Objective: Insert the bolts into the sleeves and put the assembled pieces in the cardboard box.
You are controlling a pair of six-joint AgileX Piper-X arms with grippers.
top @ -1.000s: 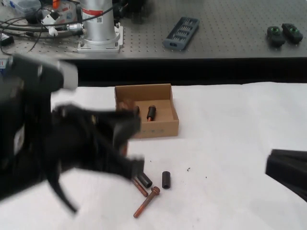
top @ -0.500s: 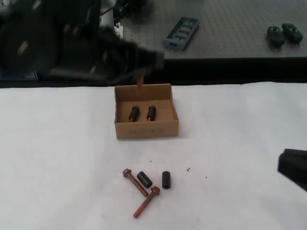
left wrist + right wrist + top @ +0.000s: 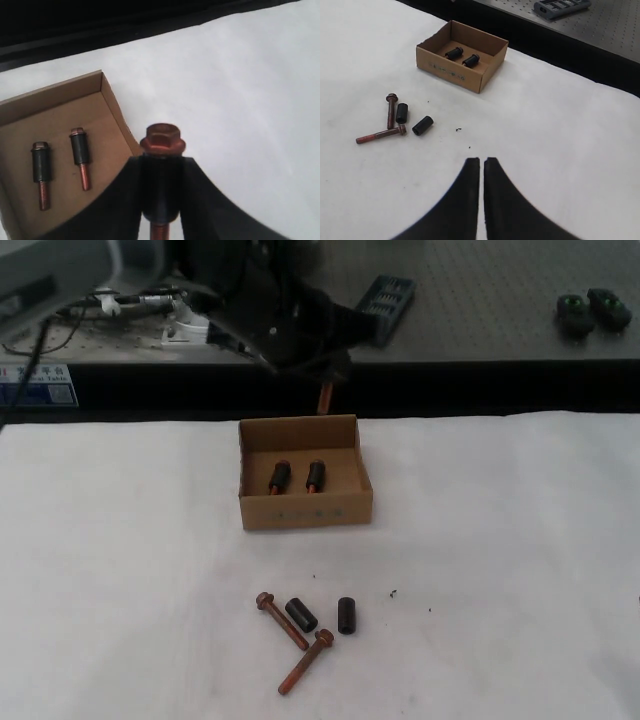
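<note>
Up by far wall of cardboard box (image 3: 305,511): left tool (image 3: 162,167) clamped on sleeved bolt (image 3: 162,140), shank hanging down. Two assembled pieces (image 3: 280,477) lie side by side inside box. On white surface (image 3: 500,540), near box front: two loose bolts (image 3: 281,619), two loose sleeves (image 3: 346,615), clustered. Right tool (image 3: 481,172) fingers together, holding nothing.

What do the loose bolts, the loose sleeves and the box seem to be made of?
Loose bolts: metal with a dull reddish-brown finish, either a coppery coating or rust; cannot tell which. Sleeves: matte black, likely rubber or plastic. Box: plain brown cardboard with folded walls.
</note>
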